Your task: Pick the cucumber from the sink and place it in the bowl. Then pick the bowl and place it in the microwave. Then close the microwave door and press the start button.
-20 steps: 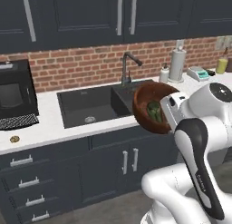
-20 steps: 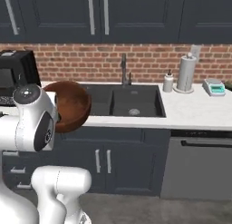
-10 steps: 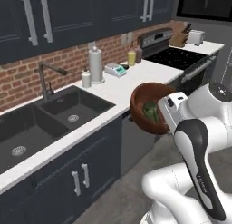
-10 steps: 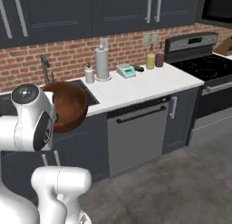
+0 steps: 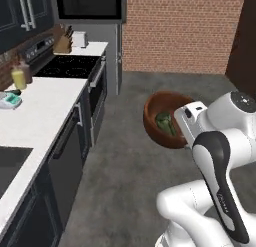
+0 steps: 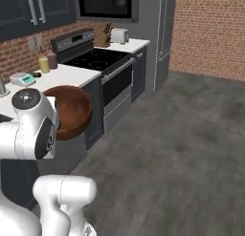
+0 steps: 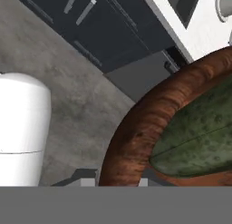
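Observation:
The reddish-brown bowl [image 5: 159, 113] hangs in the air over the floor, tilted, held at its rim. My gripper [image 5: 180, 127] is shut on that rim, its fingers hidden behind the white hand. The dark green cucumber [image 5: 165, 123] lies inside the bowl. From the right base the bowl [image 6: 72, 111] shows mostly its inside beside my arm. Close up, the hand view has the bowl's rim [image 7: 136, 128] and the cucumber [image 7: 199, 132]. The microwave [image 5: 90, 3] sits high above the stove, also seen as microwave [image 6: 106, 3]; its dark window faces out. A corner of the black sink [image 5: 9, 163] shows at the lower left.
A white counter [image 5: 40, 111] runs along the left with a yellow bottle [image 5: 19, 78] and a small scale [image 5: 6, 100]. Beyond it stand the stove [image 6: 98, 58], a knife block [image 5: 64, 43] and a toaster [image 6: 119, 36]. Grey floor [image 6: 191, 134] spreads right toward a brick wall [image 5: 185, 31].
The whole picture has swung right along the counter, from the sink to the stove and microwave: the base has moved. The bowl with the cucumber stays held the same way.

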